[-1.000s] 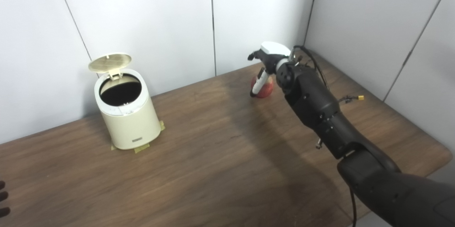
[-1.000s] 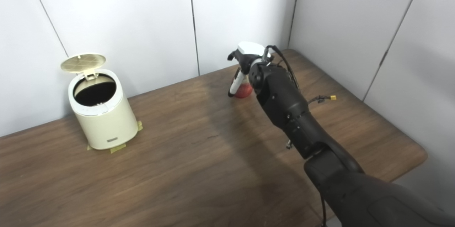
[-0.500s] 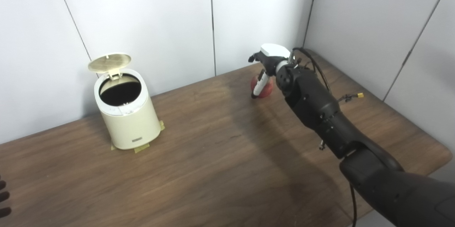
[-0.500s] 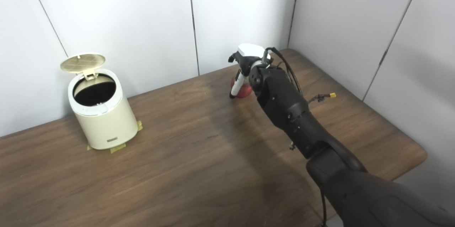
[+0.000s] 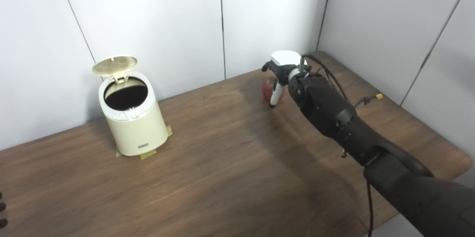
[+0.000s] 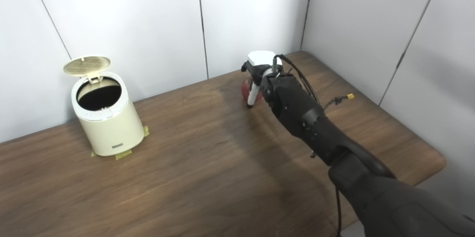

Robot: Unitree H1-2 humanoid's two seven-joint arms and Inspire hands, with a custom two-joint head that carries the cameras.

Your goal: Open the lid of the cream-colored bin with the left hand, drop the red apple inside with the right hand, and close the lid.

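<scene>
The right hand (image 5: 279, 77) sits over the red apple (image 5: 268, 89) at about one o'clock on the wooden table (image 5: 237, 162), close to the back wall. Its fingers are still open over and beside the fruit and one white fingertip (image 5: 274, 99) reaches the wood on the near side, but the wrist hides the far side, so I cannot tell whether the apple is fully between them. To my eye that is the main risk: a round, smooth apple caught by fingertips alone could squirt out toward the wall or roll off along the table once the arm lifts. The carry to the bin is also long, crossing most of the table toward ten o'clock, so a loose hold could fail midway. The cream-colored bin (image 5: 134, 125) stands upright on taped marks with its lid (image 5: 114, 64) flipped up at the back; its mouth is dark and I can see nothing inside it. The opening looks nearly twice as wide as the apple, but a drop from off-centre might still clip the rim. Of the left hand (image 5: 2, 210) only dark fingertips show at the eight o'clock edge; its state is unclear.
</scene>
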